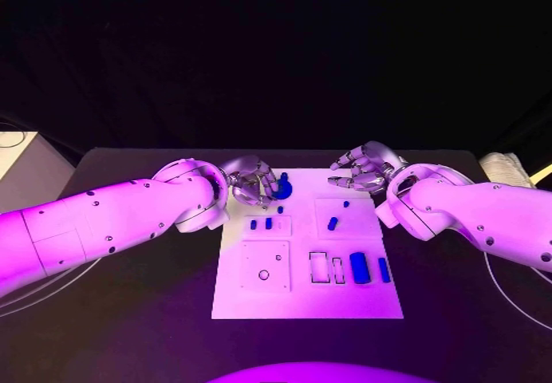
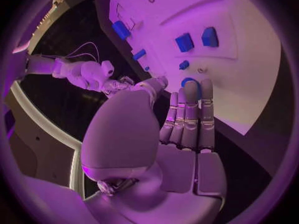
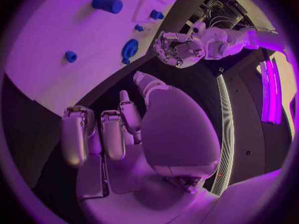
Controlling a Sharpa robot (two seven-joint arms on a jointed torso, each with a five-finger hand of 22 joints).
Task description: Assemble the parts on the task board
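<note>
Head view: the left hand (image 1: pixel 253 182) sits at the board's (image 1: pixel 309 299) far left corner, its fingers (image 1: pixel 262 177) curled beside a blue ring (image 1: pixel 283 190) that lies on the board just past them. Whether they touch or pinch the ring, I cannot tell. The right hand (image 1: pixel 366 167) hovers at the far right corner, fingers curled in with nothing in them, probably parked clear so the left can work. Nearer the robot than both hands, small blue parts stand in the board's sockets: a pair (image 1: pixel 261 224) on the left block, a peg (image 1: pixel 333 223) on the right one, and two longer bars (image 1: pixel 360 267) near the open slots (image 1: pixel 327 268).

Left wrist view: the fingers (image 2: pixel 190 117) are stretched side by side, tips reaching the ring (image 2: pixel 191 81), which peeks out just beyond them on the board (image 2: pixel 249 84). Two blue blocks (image 2: pixel 197 39) and a small peg (image 2: pixel 184 64) lie further out; nothing stands between fingers and ring.

Right wrist view: the right hand's fingers (image 3: pixel 96 134) are bent over the dark surface (image 3: pixel 187 89), holding nothing and short of the board's (image 3: pixel 56 35) edge. Beyond them lie the ring (image 3: pixel 129 50), a blue cylinder (image 3: pixel 107 4) and a round stud (image 3: pixel 71 56), with the left hand (image 3: pixel 177 49) close beside the ring.
</note>
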